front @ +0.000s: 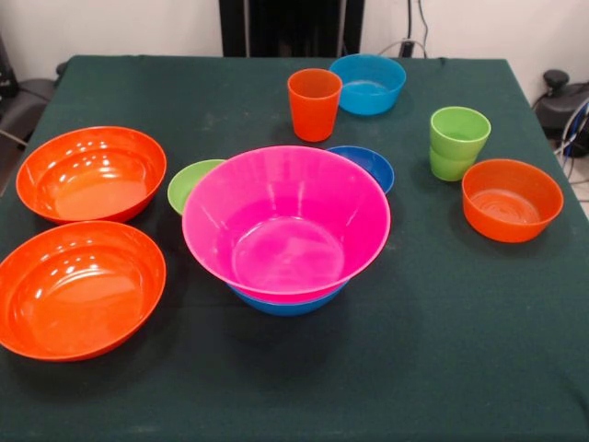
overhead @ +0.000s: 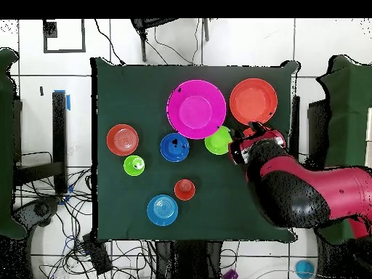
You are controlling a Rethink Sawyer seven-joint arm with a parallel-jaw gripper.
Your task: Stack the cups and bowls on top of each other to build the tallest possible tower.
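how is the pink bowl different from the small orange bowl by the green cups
The pink bowl is much wider and deeper than the small orange bowl. The pink bowl sits nested in a blue bowl, whose rim peeks out beneath it; the small orange bowl rests straight on the table. The pink bowl is mid-table, the orange one off to the side beside the green cups. Both are glossy, round, upright and empty.

Front cam faces robot; overhead top-down; share table (front: 442, 350).
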